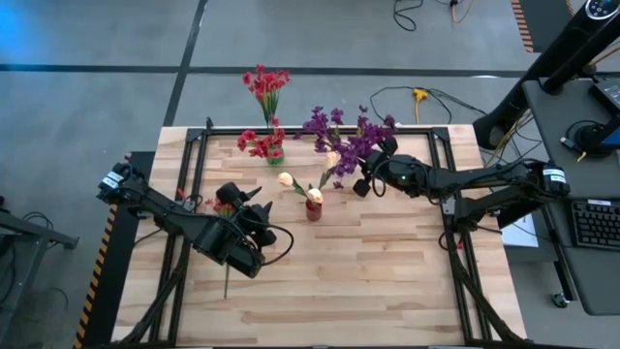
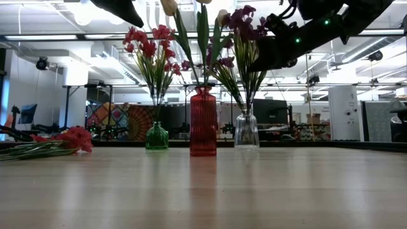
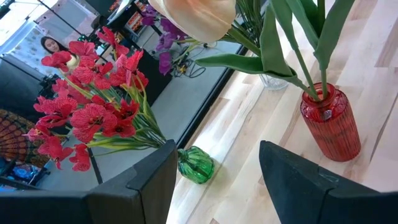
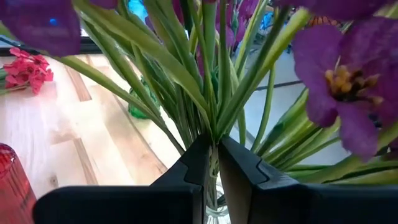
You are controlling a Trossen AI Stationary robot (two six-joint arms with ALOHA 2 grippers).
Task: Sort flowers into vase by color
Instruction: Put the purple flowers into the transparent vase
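We see the right gripper clenched on purple stems directly above the clear vase, likely seating them. Just left of that vase stand the red vase with cream flowers and the green vase. The left gripper hangs released nearby; one red sprig lies unsorted.

Bright, even overhead light — close blossoms blurred.

three vases, three flower bunches, two arms
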